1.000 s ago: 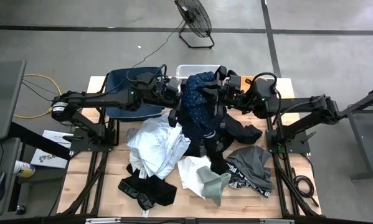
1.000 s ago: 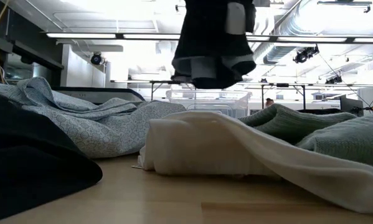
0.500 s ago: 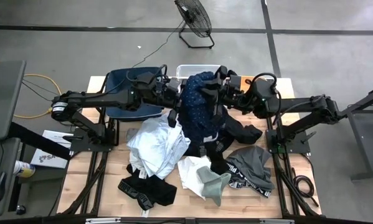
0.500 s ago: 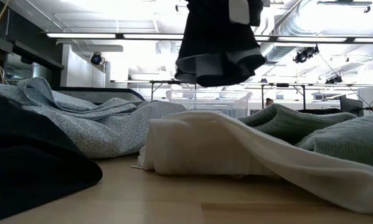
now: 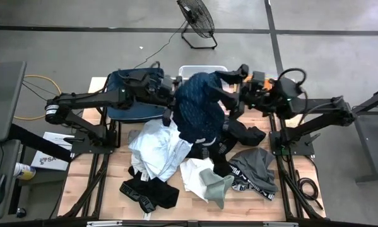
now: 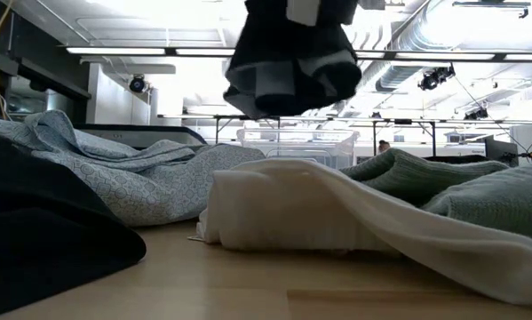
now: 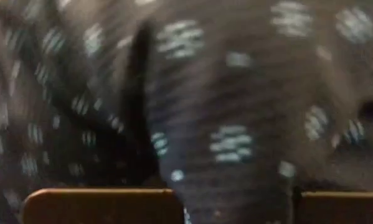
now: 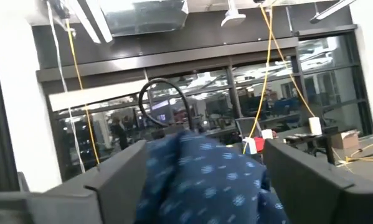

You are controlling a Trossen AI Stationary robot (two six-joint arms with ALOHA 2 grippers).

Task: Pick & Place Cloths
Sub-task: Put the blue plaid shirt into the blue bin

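Note:
A navy patterned cloth (image 5: pixel 198 104) hangs in a bunch above the table's far middle, over the pile of cloths. Its lower end shows dark at the top of the low view (image 6: pixel 292 62). My left gripper (image 5: pixel 173 99) is shut on the cloth at the cloth's left side. My right gripper (image 5: pixel 238 88) stands open just right of it. In the right wrist view a fold of the cloth (image 8: pixel 205 180) lies between the wide-apart fingers (image 8: pixel 118 180). I cannot tell whether they touch it. My left gripper holds the navy patterned cloth by bunched fabric on its left side (image 5: pixel 180 101), coming level from the table's left. The cloth fills the left wrist view (image 7: pixel 230 124) and hides the place of contact. It hangs below the fingers, slack and clear of the table.
A pale blue cloth (image 5: pixel 160 148), a white one (image 5: pixel 194 171), a grey-green sock (image 5: pixel 218 186), a grey piece (image 5: pixel 255 165) and black pieces (image 5: pixel 147 192) lie across the table. A navy bin (image 5: pixel 133 94) and a clear tub (image 5: pixel 198 69) stand at the far edge.
My right gripper has opened, let go of the navy cloth and drawn back toward the table's right edge. My left gripper has taken hold and carried the cloth a little toward the left. The cloth now hangs from the left gripper alone, more bunched.

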